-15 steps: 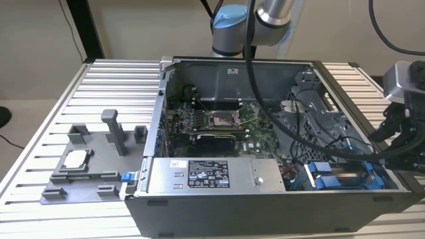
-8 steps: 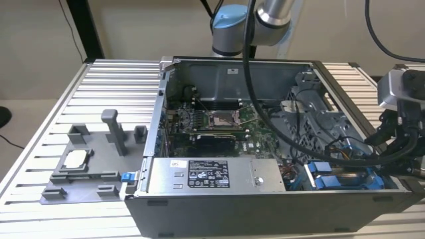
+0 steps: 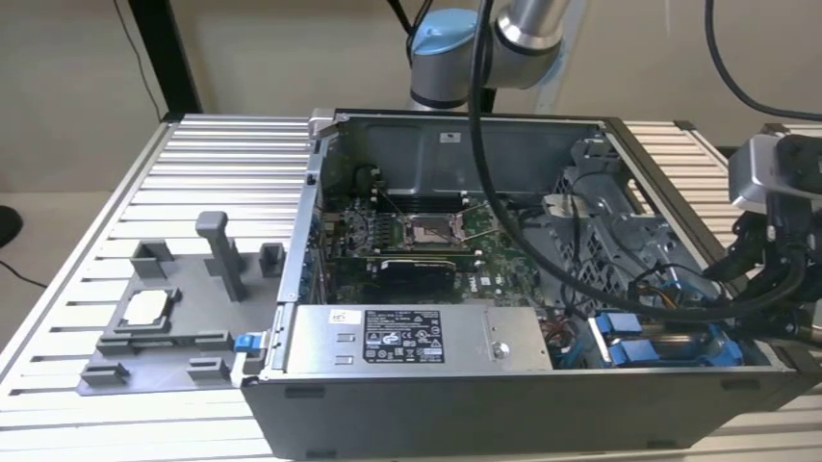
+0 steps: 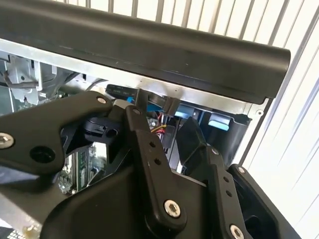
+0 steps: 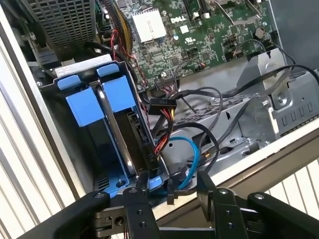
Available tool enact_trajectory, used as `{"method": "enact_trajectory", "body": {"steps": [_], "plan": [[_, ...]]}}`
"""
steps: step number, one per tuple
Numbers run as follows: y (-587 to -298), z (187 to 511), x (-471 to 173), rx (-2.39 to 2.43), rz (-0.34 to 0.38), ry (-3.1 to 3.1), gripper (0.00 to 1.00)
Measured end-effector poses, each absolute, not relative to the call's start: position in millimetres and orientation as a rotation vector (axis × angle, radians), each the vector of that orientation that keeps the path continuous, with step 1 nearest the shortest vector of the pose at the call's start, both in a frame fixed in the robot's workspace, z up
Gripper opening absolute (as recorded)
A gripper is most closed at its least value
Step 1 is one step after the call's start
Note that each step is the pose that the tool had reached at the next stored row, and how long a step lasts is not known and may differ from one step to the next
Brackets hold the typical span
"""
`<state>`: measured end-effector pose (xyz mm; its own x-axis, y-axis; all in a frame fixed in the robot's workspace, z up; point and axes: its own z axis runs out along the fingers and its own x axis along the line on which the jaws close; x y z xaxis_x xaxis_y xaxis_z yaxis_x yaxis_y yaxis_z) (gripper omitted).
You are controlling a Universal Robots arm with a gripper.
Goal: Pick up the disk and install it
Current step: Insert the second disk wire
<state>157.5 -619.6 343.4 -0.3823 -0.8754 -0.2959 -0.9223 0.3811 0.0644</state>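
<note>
Just below the pincer (image 5: 169, 196), we're seeing the disk (image 5: 117, 97) bayed; pincer spread, empty. Risk: nearby cables (image 5: 164, 119) snagging its fingers.

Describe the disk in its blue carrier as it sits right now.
The disk stands on edge in a corner of the computer case. It shows a thin silver-grey metal edge framed by a blue plastic carrier with broad end tabs. A second blue carrier sits right beside it. Red, yellow and black wires run close by. The gripper is open near the carrier's end, holding nothing.
</note>
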Motion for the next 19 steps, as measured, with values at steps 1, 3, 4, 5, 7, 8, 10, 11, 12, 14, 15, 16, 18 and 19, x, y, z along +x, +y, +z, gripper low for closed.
{"method": "enact_trajectory", "body": {"steps": [1, 3, 4, 5, 7, 8, 10, 11, 12, 14, 15, 16, 18, 19], "plan": [[-619.4, 343.5, 157.5, -1.606, 0.324, 2.426, 1.00], [-619.2, 343.7, 157.5, -1.605, 0.326, 2.425, 1.00], [-619.1, 343.8, 157.4, -1.604, 0.329, 2.424, 1.00], [-619.0, 344.0, 157.5, -1.603, 0.331, 2.423, 1.00], [-618.9, 344.1, 157.5, -1.601, 0.336, 2.420, 1.00], [-618.7, 344.3, 157.5, -1.600, 0.339, 2.419, 1.00], [-618.5, 344.6, 157.4, -1.595, 0.353, 2.412, 1.00], [-618.4, 344.7, 157.4, -1.590, 0.365, 2.407, 1.00], [-618.4, 344.8, 157.5, -1.584, 0.380, 2.399, 1.00], [-618.4, 344.9, 157.4, -1.573, 0.411, 2.384, 1.00], [-618.5, 345.1, 157.4, -1.568, 0.424, 2.377, 1.00], [-619.2, 345.7, 157.4, -1.564, 0.435, 2.373, 1.00], [-622.1, 346.1, 157.4, -1.560, 0.449, 2.369, 1.00], [-623.8, 346.2, 157.5, -1.558, 0.456, 2.367, 1.00]]}}
